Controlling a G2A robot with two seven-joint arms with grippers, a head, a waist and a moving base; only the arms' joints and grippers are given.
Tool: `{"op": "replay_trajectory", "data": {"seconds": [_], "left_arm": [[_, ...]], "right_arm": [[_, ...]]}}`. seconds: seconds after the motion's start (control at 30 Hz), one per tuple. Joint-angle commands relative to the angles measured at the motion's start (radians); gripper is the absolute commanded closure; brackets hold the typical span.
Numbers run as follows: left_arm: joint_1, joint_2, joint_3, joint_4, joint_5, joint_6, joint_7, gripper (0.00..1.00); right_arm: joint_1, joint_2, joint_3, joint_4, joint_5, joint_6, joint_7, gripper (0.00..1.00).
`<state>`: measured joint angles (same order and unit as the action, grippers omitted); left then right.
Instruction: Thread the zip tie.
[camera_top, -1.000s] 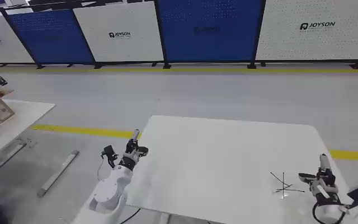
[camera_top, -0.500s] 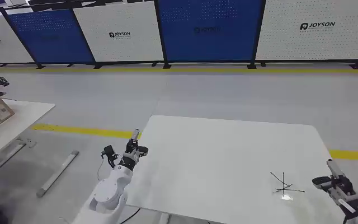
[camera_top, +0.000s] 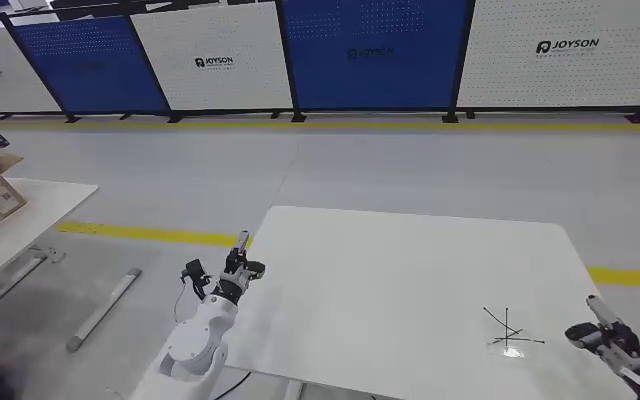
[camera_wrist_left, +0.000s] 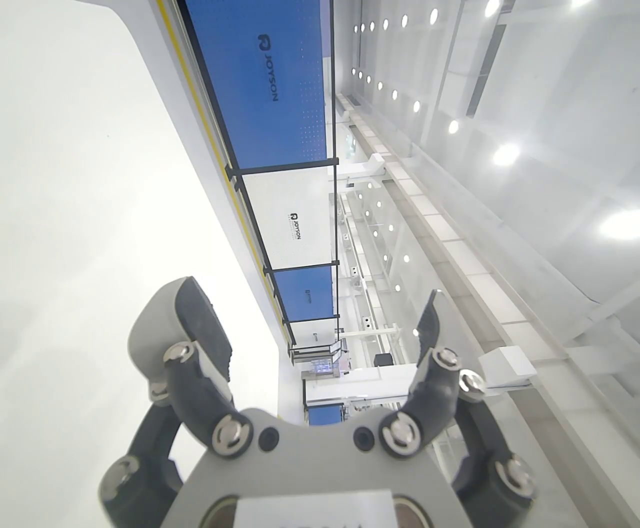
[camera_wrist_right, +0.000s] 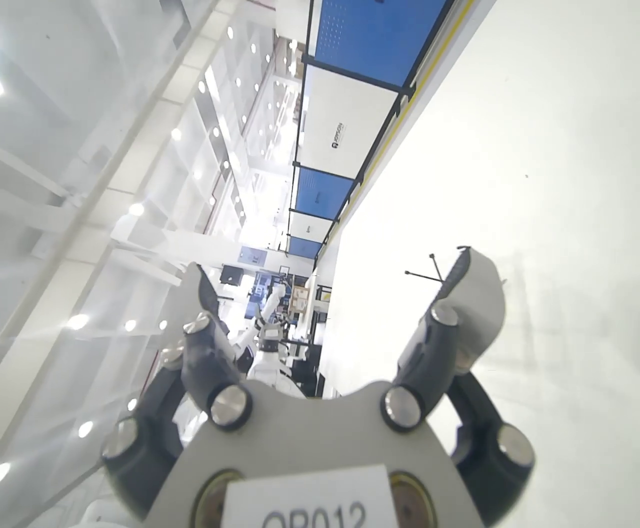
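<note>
A: Starting at the right gripper (camera_wrist_right: 332, 265): jaws wide apart, nothing between them. Dark ribbed pads (camera_wrist_right: 450, 281) sit inside pale grey shells (camera_wrist_right: 482, 295), with bright round screws (camera_wrist_right: 230, 400) at the joints.
B: And the left gripper (camera_wrist_left: 315, 310)?
A: Same build, same story: spread open and empty. It sits at the left edge of the table (camera_top: 400, 290), about halfway along.
B: Where's the right one against that table?
A: At the table's right edge, toward the near corner.
B: And the zip tie itself?
A: There are a few zip ties (camera_top: 508, 330). They're thin black strands, four I'd say, crossing in a loose star. They lie flat on the table by that right near corner, close to the right gripper but apart from it.
B: Anything threaded?
A: Not that I can see. The strips are straight, with no loop. They look like stiff, slick plastic, each with a small block head at one end. My read is that nothing is done yet. Picking one up, lining tail to head and pushing it through all remain.
B: And the surface?
A: The table is smooth matte white with rounded corners. The strips lie flush on it, so they're tricky to pinch, I'd guess.
</note>
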<state>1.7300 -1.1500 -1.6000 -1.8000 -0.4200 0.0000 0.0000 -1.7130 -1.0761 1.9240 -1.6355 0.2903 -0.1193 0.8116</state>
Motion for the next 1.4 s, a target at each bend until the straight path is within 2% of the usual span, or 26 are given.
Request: {"op": "replay_trajectory", "data": {"seconds": [0.0, 0.13, 0.2, 0.53, 0.63, 0.67, 0.83, 0.93, 1.37], "left_arm": [[0.000, 0.000, 0.000, 0.000, 0.000, 0.000, 0.000, 0.00], [0.000, 0.000, 0.000, 0.000, 0.000, 0.000, 0.000, 0.00], [0.000, 0.000, 0.000, 0.000, 0.000, 0.000, 0.000, 0.00], [0.000, 0.000, 0.000, 0.000, 0.000, 0.000, 0.000, 0.00], [0.000, 0.000, 0.000, 0.000, 0.000, 0.000, 0.000, 0.00], [0.000, 0.000, 0.000, 0.000, 0.000, 0.000, 0.000, 0.00], [0.000, 0.000, 0.000, 0.000, 0.000, 0.000, 0.000, 0.00], [0.000, 0.000, 0.000, 0.000, 0.000, 0.000, 0.000, 0.00], [0.000, 0.000, 0.000, 0.000, 0.000, 0.000, 0.000, 0.00]], "right_arm": [[0.016, 0.008, 0.013, 0.042, 0.005, -0.008, 0.086, 0.00], [0.073, 0.023, 0.013, 0.121, -0.044, 0.004, 0.186, 0.00], [0.103, 0.025, 0.006, 0.153, -0.071, 0.037, 0.135, 0.00], [0.107, 0.025, 0.004, 0.155, -0.071, 0.040, 0.128, 0.00], [0.113, 0.029, -0.019, 0.150, -0.100, 0.036, 0.186, 0.00], [0.124, 0.034, -0.025, 0.160, -0.114, 0.029, 0.229, 0.00], [0.154, 0.044, -0.037, 0.208, -0.124, 0.007, 0.312, 0.00], [0.184, 0.057, -0.051, 0.236, -0.191, -0.006, 0.385, 0.00], [0.189, 0.057, -0.059, 0.235, -0.195, -0.009, 0.388, 0.00]]}}
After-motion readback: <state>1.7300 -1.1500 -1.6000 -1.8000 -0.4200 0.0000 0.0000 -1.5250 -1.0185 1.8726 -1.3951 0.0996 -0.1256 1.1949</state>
